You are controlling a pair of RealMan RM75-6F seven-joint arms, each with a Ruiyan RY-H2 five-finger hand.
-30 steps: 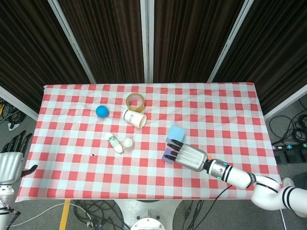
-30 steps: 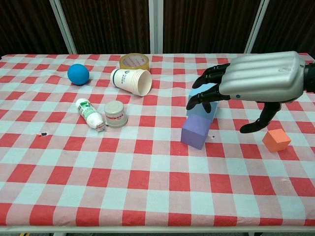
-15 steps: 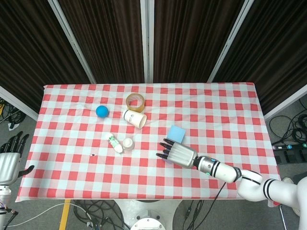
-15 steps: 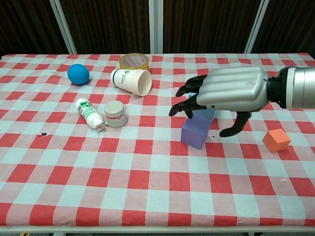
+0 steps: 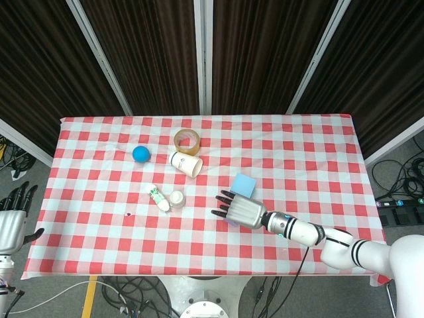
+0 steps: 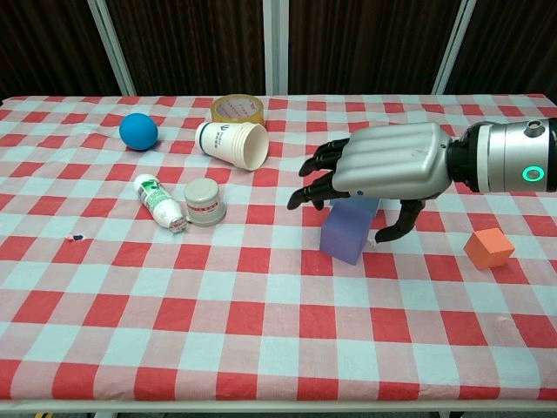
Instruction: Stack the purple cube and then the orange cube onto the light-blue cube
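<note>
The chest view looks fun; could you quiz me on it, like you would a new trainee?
1. True or false: the purple cube already sits on the light-blue cube.
2. Which hand is over the purple cube: A) left hand B) right hand?
3. What colour is the ball near the lying paper cup?

Key: 1 false, it stands on the tablecloth. 2 B, open, holding nothing. 3 blue.
</note>
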